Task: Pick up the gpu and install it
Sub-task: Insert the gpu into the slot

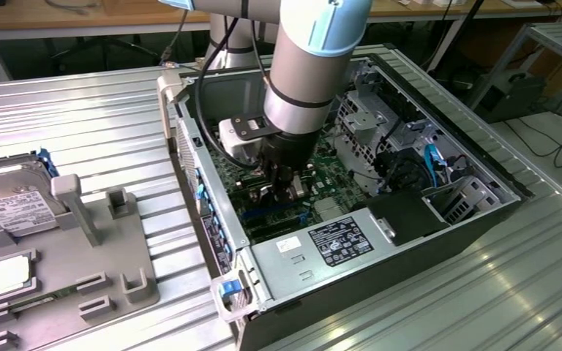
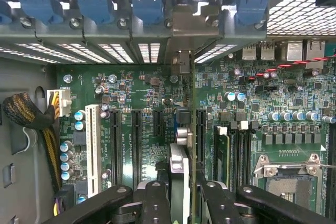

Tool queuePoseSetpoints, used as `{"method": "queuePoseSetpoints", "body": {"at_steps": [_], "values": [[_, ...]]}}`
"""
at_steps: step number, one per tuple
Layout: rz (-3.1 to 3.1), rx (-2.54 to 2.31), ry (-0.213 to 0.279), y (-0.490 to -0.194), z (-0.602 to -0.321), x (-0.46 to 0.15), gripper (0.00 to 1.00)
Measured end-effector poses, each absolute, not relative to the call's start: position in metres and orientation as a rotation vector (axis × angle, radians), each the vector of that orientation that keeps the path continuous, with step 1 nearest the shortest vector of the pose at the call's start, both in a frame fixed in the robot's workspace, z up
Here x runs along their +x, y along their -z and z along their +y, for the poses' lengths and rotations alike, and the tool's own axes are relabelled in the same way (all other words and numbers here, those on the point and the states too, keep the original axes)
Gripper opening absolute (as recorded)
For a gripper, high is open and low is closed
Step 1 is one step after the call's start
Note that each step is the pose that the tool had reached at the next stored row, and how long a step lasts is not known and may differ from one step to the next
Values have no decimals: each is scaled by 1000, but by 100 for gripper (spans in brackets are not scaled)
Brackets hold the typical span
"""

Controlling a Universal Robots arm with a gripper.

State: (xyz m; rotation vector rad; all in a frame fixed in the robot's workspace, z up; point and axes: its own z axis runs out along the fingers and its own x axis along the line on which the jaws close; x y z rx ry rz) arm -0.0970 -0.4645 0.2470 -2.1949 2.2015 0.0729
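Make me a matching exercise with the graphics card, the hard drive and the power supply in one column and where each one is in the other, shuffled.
Things:
1. graphics card
2. hard drive
3. power supply

Places:
A. fixed in a corner of the computer case, showing a black label
B. gripped edge-on between the fingers, over the green board
C. outside the case, on the grey stand at the exterior view's left

Pairs: 1-B, 2-C, 3-A
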Motion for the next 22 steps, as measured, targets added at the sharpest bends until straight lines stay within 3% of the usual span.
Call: {"method": "queuePoseSetpoints", "body": {"at_steps": [22], "values": [[2205,-2198,-80,-247,-465,-95,28]]}}
